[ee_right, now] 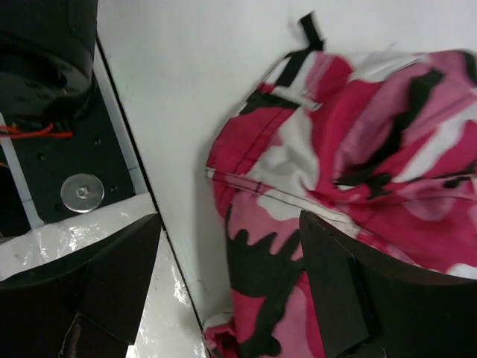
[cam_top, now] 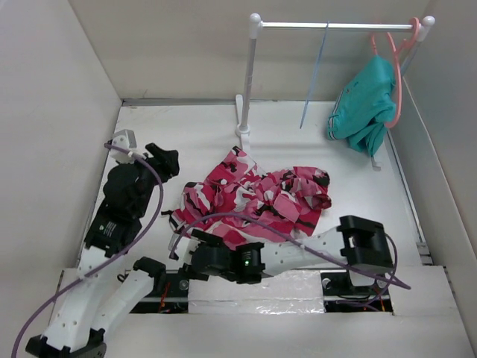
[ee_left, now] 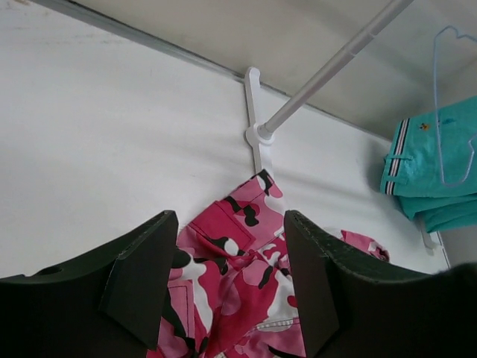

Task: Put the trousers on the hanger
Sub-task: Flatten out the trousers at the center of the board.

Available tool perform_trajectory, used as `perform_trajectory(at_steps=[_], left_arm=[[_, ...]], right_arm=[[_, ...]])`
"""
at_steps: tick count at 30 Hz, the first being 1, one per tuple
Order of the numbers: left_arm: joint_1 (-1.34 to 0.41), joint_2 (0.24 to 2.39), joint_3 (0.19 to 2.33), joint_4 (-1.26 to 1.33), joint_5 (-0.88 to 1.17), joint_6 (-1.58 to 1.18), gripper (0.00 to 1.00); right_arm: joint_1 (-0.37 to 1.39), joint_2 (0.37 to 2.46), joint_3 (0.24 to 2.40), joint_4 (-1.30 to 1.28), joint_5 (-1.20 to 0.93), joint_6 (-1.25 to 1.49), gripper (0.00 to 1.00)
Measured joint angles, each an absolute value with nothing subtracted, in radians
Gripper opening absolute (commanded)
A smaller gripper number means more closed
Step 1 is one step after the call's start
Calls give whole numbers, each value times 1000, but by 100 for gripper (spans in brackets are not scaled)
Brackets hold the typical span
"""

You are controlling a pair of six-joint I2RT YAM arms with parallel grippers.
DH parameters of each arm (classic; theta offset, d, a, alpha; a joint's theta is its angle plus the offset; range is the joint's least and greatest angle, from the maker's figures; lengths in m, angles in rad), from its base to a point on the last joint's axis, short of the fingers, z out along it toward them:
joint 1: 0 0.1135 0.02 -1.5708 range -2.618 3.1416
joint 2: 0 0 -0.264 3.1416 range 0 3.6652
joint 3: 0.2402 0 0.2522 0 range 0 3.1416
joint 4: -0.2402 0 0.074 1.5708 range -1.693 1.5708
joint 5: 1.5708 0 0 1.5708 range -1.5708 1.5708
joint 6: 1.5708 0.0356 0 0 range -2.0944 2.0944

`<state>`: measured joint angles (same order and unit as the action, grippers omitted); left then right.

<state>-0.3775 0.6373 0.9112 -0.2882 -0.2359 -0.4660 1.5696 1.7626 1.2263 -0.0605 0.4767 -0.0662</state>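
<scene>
The trousers [cam_top: 253,198], in pink, white and black camouflage, lie crumpled in the middle of the table. The pale-blue hanger [cam_top: 316,71] hangs empty on the rack's rail, seen edge-on; it also shows in the left wrist view [ee_left: 435,97]. My left gripper [cam_top: 165,160] is open and empty, to the left of the trousers [ee_left: 246,276], which show between its fingers [ee_left: 141,276]. My right gripper [cam_top: 186,255] is open and empty at the trousers' near-left edge [ee_right: 298,224], by the table's front edge. Its fingers [ee_right: 335,291] are held above the cloth's edge.
A white clothes rack [cam_top: 250,82] stands at the back, its rail [cam_top: 335,24] running right. A teal garment [cam_top: 365,104] hangs on a coral-pink hanger [cam_top: 396,82] at the rail's right end. White walls enclose the table. The base plate [ee_right: 82,190] lies below the front edge.
</scene>
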Motion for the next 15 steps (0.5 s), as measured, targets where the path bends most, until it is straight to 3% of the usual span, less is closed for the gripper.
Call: perform_trajectory(at_steps=[9,15], left_arm=[[-197,873,949,-270,-23,-502,56],[-135,885,922,-233,81,-542,57]], right_arm=[[1529,1946,1251,-85,409,-25,83],[1500,1964,1251,-86,495,24,79]])
